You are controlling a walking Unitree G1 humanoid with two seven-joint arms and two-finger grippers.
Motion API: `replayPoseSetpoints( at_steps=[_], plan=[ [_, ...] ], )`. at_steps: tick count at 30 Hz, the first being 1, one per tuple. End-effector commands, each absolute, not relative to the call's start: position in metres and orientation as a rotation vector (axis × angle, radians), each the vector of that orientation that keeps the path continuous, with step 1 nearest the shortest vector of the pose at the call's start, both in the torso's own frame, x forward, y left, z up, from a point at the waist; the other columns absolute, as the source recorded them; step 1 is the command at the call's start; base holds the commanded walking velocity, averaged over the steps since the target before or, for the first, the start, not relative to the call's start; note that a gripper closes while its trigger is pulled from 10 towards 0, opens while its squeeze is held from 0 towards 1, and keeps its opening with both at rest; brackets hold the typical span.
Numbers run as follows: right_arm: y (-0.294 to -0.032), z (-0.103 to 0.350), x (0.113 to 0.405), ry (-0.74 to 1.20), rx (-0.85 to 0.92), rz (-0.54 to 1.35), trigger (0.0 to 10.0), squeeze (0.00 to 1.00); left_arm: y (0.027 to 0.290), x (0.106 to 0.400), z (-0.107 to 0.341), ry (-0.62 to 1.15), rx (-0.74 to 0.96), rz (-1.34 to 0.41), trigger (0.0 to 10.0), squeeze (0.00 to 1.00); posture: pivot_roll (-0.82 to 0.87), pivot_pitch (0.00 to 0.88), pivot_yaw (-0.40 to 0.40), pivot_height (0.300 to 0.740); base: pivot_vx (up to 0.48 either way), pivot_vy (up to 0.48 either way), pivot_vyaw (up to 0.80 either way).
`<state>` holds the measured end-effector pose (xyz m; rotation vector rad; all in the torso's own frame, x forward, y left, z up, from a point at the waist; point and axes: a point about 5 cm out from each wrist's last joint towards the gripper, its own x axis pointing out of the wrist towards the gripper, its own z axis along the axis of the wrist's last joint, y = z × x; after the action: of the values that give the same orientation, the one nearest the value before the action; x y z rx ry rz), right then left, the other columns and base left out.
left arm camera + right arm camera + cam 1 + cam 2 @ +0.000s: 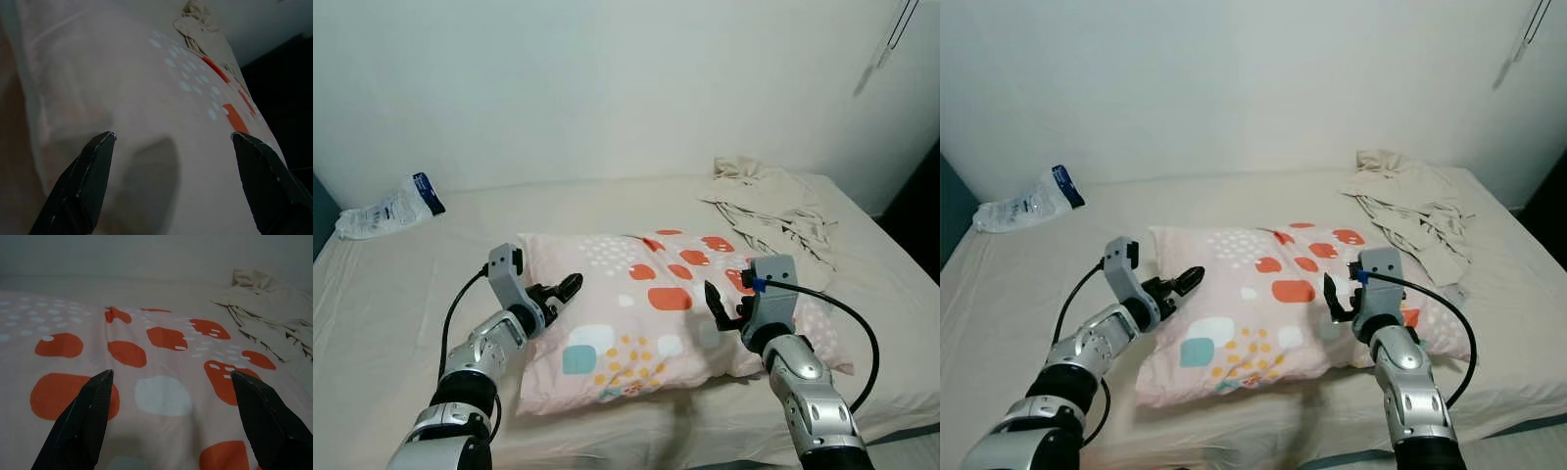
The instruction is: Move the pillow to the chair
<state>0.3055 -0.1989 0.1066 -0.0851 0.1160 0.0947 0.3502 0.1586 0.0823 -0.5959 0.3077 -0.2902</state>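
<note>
Left eye view, left gripper (566,290) spread wide over the pillow's (646,313) left edge, right gripper (724,305) spread above its right half, pillow flat on the bed (391,294), crumpled cloth (773,206) behind, plastic bag (391,208) far left.

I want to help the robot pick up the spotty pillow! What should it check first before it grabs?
1. Left gripper open: ok, fingers spread wide in the left wrist view.
2. Right gripper open: ok, fingers spread wide in the right wrist view.
3. Both grippers over the pillow, one towards each end: ok.
4. Fingers touching the pillow: not yet.
5. Nothing lying on the pillow: ok; the crumpled cloth and the plastic packet lie apart on the bed.
6. Chair located: cannot tell.
</note>
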Motion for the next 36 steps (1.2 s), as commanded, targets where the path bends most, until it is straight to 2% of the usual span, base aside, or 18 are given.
replayPoseSetpoints(
  at_steps=[1,5,7,9,10,13,22,29,33,36],
  plan=[
    [-0.200,0.110,0.306,0.106,-0.089,0.094,10.0,0.00,0.167,0.349,0.081,0.306,-0.598,-0.260,10.0,0.00,-0.10,0.098,0.002,0.680,0.000,0.000,0.00],
    [-0.199,0.117,0.307,0.080,-0.081,0.105,10.0,0.00,0.168,0.351,0.084,0.291,-0.617,-0.249,10.0,0.00,-0.11,0.098,0.002,0.680,0.000,0.000,0.00],
    [-0.197,0.120,0.308,0.063,-0.076,0.125,10.0,0.00,0.165,0.353,0.087,0.285,-0.753,-0.251,10.0,0.00,-0.11,0.102,0.003,0.680,0.000,0.000,0.00],
    [-0.197,0.120,0.308,0.061,-0.079,0.127,10.0,0.00,0.164,0.353,0.087,0.290,-0.762,-0.255,10.0,0.00,-0.11,0.102,0.003,0.680,0.000,0.000,0.00],
    [-0.198,0.120,0.308,0.073,-0.084,0.126,10.0,0.00,0.164,0.351,0.079,0.335,-0.651,-0.241,10.0,0.00,-0.11,0.103,0.005,0.680,0.000,0.000,0.00],
    [-0.199,0.120,0.308,0.073,-0.071,0.110,10.0,0.00,0.172,0.351,0.073,0.358,-0.603,-0.189,10.0,0.00,-0.13,0.105,0.011,0.666,0.000,0.000,0.00],
    [-0.199,0.122,0.305,0.058,-0.079,0.125,10.0,0.00,0.169,0.351,0.071,0.419,-0.634,-0.221,10.0,0.00,-0.13,0.103,0.010,0.656,0.000,0.000,0.00],
    [-0.197,0.121,0.305,0.060,-0.068,0.138,10.0,0.00,0.171,0.348,0.061,0.459,-0.544,-0.197,10.0,0.00,-0.13,0.112,0.009,0.656,0.000,0.000,0.00],
    [-0.195,0.121,0.304,0.061,-0.063,0.140,10.0,0.00,0.166,0.348,0.062,0.468,-0.595,-0.244,10.0,0.00,-0.13,0.122,0.010,0.656,0.000,0.000,0.00],
    [-0.193,0.121,0.303,0.064,-0.061,0.145,10.0,0.00,0.165,0.347,0.061,0.478,-0.695,-0.232,10.0,0.00,-0.13,0.124,0.012,0.656,0.000,0.000,0.00]
  ],
)
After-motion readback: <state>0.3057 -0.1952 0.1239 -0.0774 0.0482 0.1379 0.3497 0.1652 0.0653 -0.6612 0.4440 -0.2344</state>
